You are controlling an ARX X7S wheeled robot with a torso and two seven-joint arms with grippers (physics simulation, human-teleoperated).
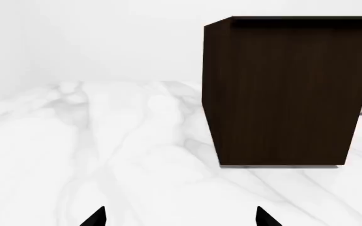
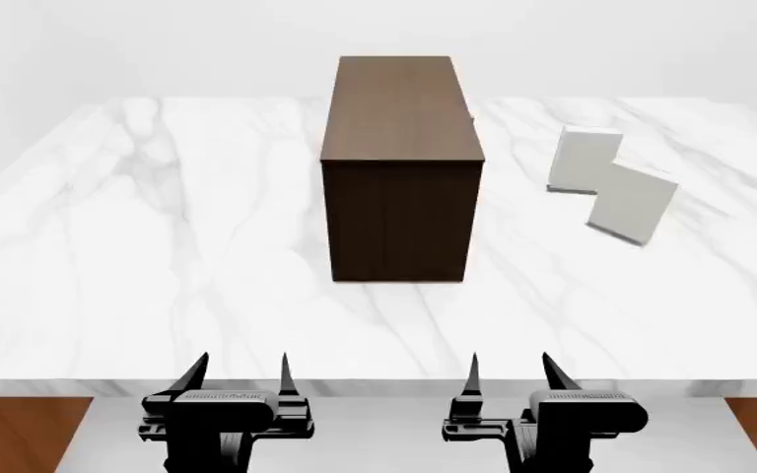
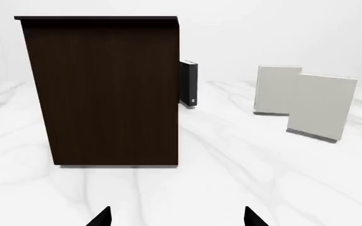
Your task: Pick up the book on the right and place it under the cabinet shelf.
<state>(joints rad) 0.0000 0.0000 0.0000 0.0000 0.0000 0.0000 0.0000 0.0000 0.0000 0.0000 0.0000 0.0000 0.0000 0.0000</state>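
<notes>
Start state: both arms idle at the near table edge.

The plain white thin flat book (image 2: 634,203) stands upright on the white marble table (image 2: 155,246), ahead and right of the spread, empty right gripper (image 2: 509,378), the nearer arm, and right of the dark brown wood-grain cabinet shelf (image 2: 400,158). The left gripper (image 2: 243,378) is likewise spread.

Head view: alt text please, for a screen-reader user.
A dark brown cabinet stands mid-table on white marble, two white books upright to its right. Both open grippers, left gripper and right gripper, hover at the near edge.
</notes>
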